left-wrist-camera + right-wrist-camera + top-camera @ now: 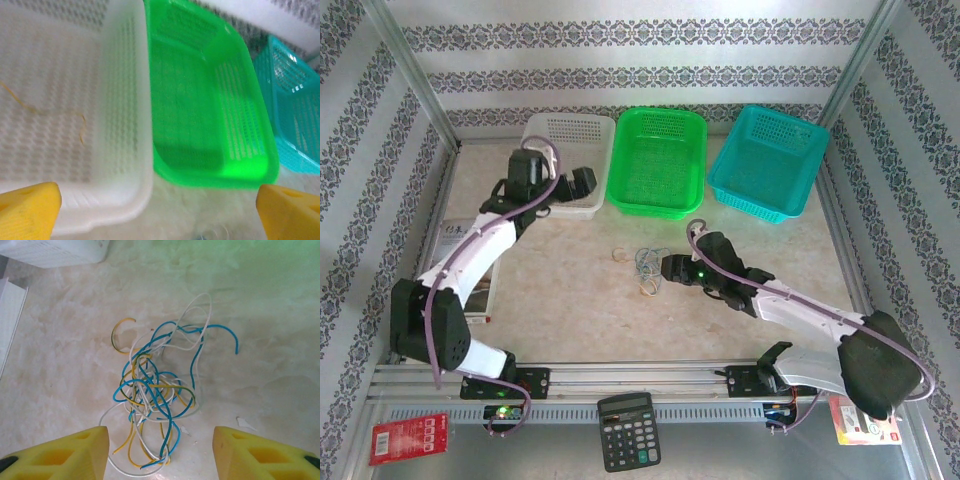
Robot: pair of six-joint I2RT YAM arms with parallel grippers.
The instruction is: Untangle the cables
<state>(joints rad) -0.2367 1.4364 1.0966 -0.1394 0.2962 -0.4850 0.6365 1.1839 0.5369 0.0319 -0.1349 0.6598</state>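
Observation:
The cables lie as a knot of thin blue, yellow and white strands on the pale tabletop; from above the knot sits mid-table. My right gripper hangs open just short of it, and the strands' near ends lie loose between the yellow fingertips. From above, the right gripper points left at the tangle. A single yellowish curl rests apart from the knot. My left gripper is open and holds nothing, hovering over the near right corner of the white basket. A thin yellow strand lies inside that basket.
A green basket and a teal basket stand beside the white basket along the back. A small tan loop lies left of the tangle. A calculator and red packs sit on the front rail.

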